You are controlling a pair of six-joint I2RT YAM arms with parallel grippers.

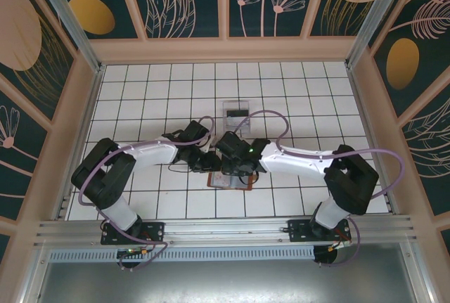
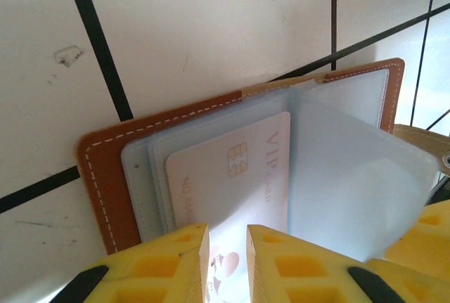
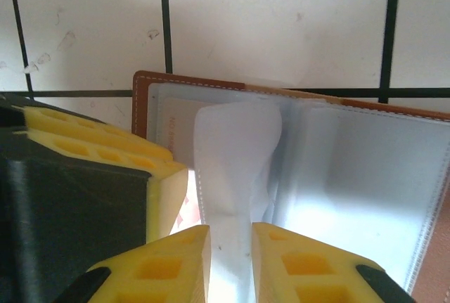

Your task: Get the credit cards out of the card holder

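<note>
- The card holder (image 2: 105,176) lies open and flat on the table (image 2: 211,29), right under and just ahead of both pincers. It has a brown stitched rim and grey-blue clear pockets inside.
- A pale credit card (image 2: 232,169), with a chip and the letters "VIP", sits in a pocket ahead of the left pincer (image 2: 226,236). Its near end runs down beneath that pincer's fingers.
- The left pincer is closed to a narrow slit over the near end of that card.
- The right pincer (image 3: 230,236) is also at a narrow slit. It pinches a clear pocket page (image 3: 235,155) that stands up, curled, from the spine. Whether that page carries a card cannot be told.
- The holder's brown edge lies just beyond the left pincer's tips and to their left, with bare white tile past it.
- The pincers crowd each other: the left one's finger sits just beside the right one's left finger.
- Well ahead of both stands a clear stand (image 1: 235,114) with something dark in it. Open tiles lie between it and the holder, and out to the wooden walls (image 1: 90,106).
</note>
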